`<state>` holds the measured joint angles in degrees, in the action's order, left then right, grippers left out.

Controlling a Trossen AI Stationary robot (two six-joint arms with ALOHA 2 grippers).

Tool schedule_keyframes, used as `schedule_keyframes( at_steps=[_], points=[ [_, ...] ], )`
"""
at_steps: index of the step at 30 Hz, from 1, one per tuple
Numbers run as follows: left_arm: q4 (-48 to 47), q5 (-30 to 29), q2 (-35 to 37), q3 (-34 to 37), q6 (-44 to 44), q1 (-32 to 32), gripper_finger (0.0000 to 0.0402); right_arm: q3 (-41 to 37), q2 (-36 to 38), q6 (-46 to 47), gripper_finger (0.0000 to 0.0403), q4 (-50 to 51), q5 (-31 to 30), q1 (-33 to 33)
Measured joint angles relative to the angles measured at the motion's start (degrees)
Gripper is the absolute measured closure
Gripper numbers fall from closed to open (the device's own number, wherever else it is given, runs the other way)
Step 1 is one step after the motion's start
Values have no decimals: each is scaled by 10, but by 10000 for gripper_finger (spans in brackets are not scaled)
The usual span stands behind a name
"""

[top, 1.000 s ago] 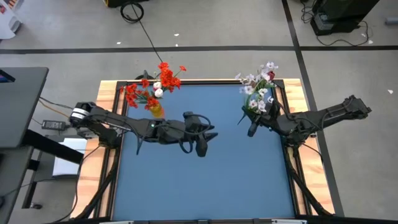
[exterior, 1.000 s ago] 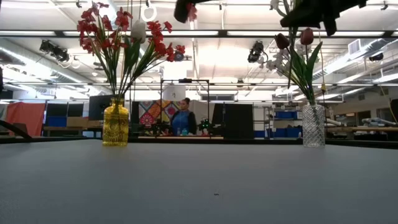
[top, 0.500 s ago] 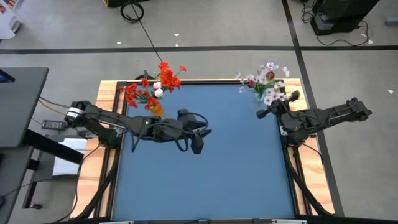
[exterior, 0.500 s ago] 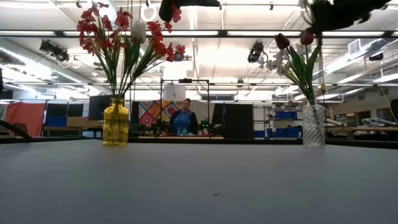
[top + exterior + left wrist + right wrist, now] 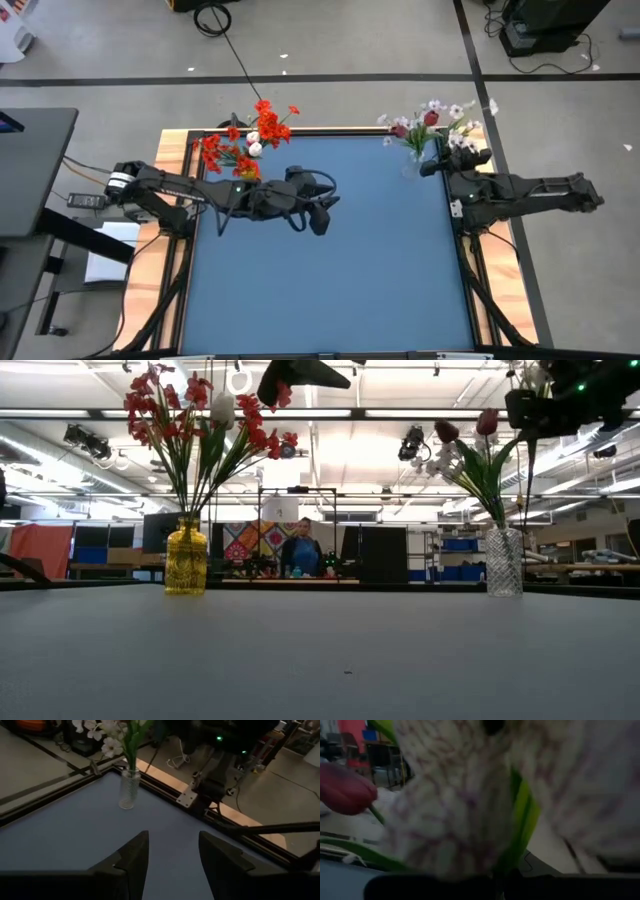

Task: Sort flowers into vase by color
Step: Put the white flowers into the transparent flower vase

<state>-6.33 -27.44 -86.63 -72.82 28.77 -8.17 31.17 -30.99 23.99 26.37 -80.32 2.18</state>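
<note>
Over the last second the right gripper [image 5: 432, 168] has been withdrawn from above the clear vase [image 5: 410, 164] toward the table's right edge, and it is now positioned just beside that vase on its right-hand side. Its jaws have closed to almost nothing. The right wrist view is filled by a pale bloom with purple veining [image 5: 455, 800] and green leaves, with a dark red bud [image 5: 345, 787] beside it; whether a stem is pinched between the fingers cannot be told. The pale and white flowers [image 5: 440, 120] are spread wider over the clear vase than a second ago.

The left gripper [image 5: 318, 212] has been drawn back toward the yellow vase [image 5: 186, 558] and is held above the table between the two vases, nearer the yellow one. Its jaws are seen parted to a moderate gap in the left wrist view, with nothing between them. The red and orange-red flowers [image 5: 250, 140] stand in the yellow vase, with two white blooms [image 5: 255, 149] among them.

No loose stems are seen on the table, so the sort is judged nearly complete; the white blooms in the red bunch and the dark red buds in the pale bunch may remain to be exchanged.

The table [image 5: 330, 280] carries a matte blue surface inside a wooden frame. Beyond it, an open workshop with ceiling strip lights is seen, and a person [image 5: 303, 555] is standing in the distance between the vases.
</note>
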Motion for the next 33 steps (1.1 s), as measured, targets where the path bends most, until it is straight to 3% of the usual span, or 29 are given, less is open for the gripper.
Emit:
schedule_keyframes(
  at_steps=[2, 9, 14, 27, 33],
  points=[
    [1, 0, 0, 0, 0, 5, 224, 0, 1, -25, 390, -44, 12, -5],
    [1, 0, 0, 0, 0, 9, 224, 0, 0, -249, 390, -212, 24, -18],
    [1, 1, 0, 0, 1, 13, 224, -19, -1, -251, 390, -244, 83, -53],
    [6, 7, 0, 0, 1, 12, 224, -33, -53, -241, 390, -281, 155, -122],
    [6, 23, 0, 0, 0, 12, 224, -33, -72, -225, 390, -268, 154, -124]
  ],
)
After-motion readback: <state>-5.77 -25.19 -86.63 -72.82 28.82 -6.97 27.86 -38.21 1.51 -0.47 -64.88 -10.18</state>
